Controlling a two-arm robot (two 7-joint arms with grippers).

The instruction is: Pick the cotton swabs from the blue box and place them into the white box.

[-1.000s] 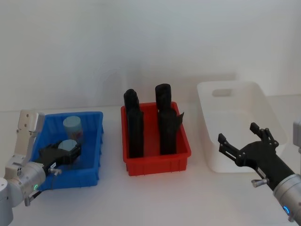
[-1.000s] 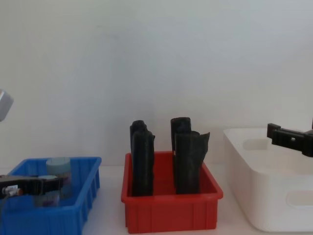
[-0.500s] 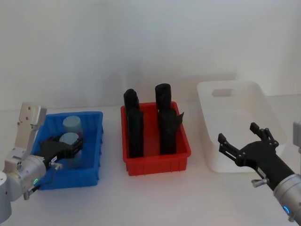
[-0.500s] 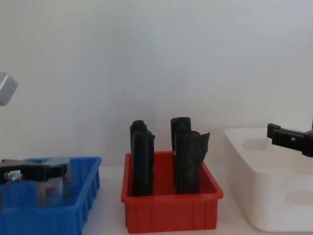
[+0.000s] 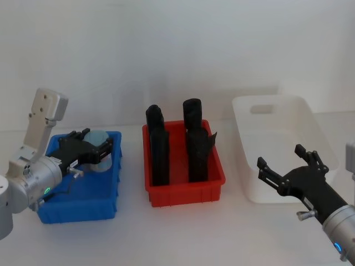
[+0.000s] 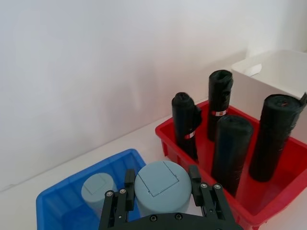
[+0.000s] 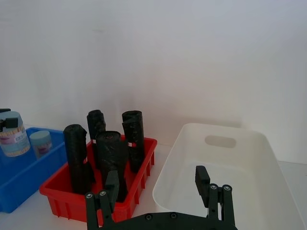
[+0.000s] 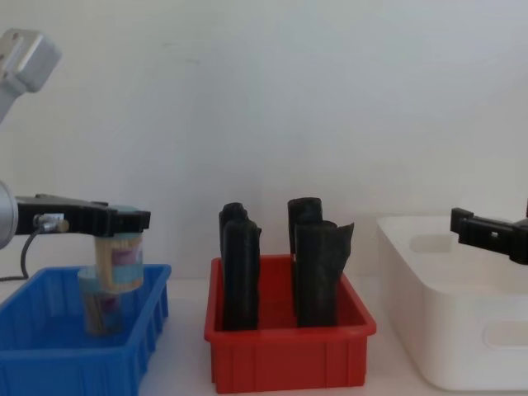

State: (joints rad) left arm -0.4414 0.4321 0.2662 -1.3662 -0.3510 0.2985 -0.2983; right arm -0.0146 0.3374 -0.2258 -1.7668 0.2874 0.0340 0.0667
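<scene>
Head view is showing the left gripper (image 5: 91,151) hanging over the blue box (image 5: 83,209), its fingers closing firmly on one jar of cotton swabs (image 8: 121,262). The jar is standing upright in the grip, long axis vertical and lid up. In the chest view its base is sitting about level with the box rim.

From that held jar the white box (image 5: 310,126) is lying at about 3 o'clock, well apart. The red tray (image 5: 186,195) is sitting between them, and its tall black rolls (image 5: 160,155) are standing up across the direct line. I am judging that the carry is going to need height over those rolls, or a pass to the other arm.

The right gripper (image 5: 281,157) is hovering with its fingers spread wide and holding nothing, just in front of the white box at about 5 o'clock from its middle. It is by far the nearer arm to that box, while the left arm is the nearer one to the blue box.

Counting: I am seeing two jars, one in the grip and a second jar (image 6: 97,189) resting inside the blue box. Four black rolls are standing in the red tray, and there is one of each box.
</scene>
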